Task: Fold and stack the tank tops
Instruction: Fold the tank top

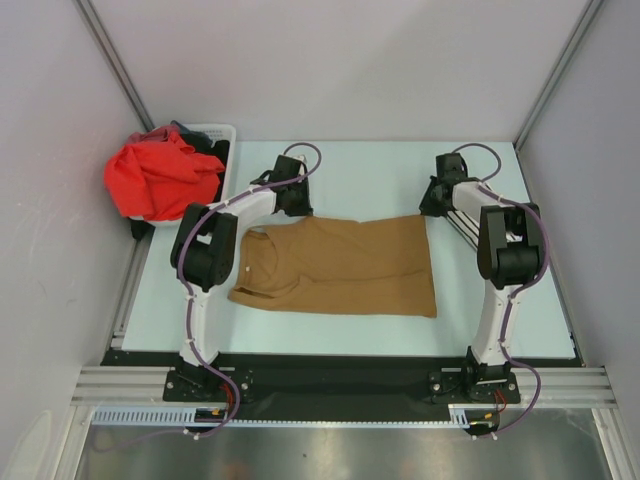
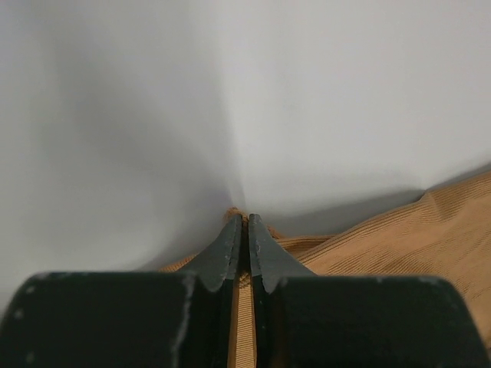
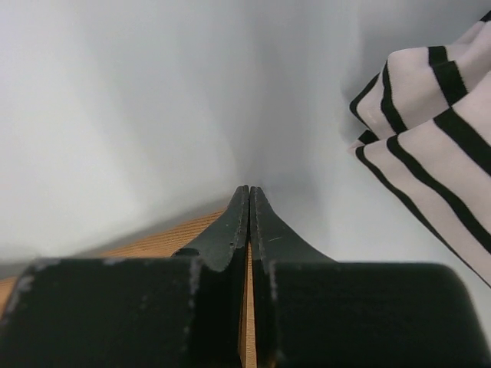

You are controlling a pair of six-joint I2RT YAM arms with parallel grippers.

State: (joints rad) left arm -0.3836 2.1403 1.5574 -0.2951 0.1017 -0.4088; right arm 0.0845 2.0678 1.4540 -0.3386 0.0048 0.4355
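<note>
The tan-brown tank top [image 1: 340, 265] lies spread flat on the pale table, straps to the left and hem to the right. My left gripper [image 1: 293, 205] sits on its far edge, well in from the left end. In the left wrist view the left gripper [image 2: 245, 218] is shut on a pinch of the tan tank top [image 2: 414, 238], and ribbed cloth shows between the jaws. My right gripper [image 1: 432, 208] is at the far right corner. Seen from its wrist, the right gripper [image 3: 249, 190] is shut on the tan tank top's [image 3: 153, 241] edge. The striped tank top [image 3: 437, 146] lies just right of it.
A white laundry basket [image 1: 215, 130] stands at the far left corner with a red cloth [image 1: 160, 175] heaped in and over it. Grey enclosure walls close in the table on the left, right and back. A metal rail [image 1: 340, 385] runs along the near edge.
</note>
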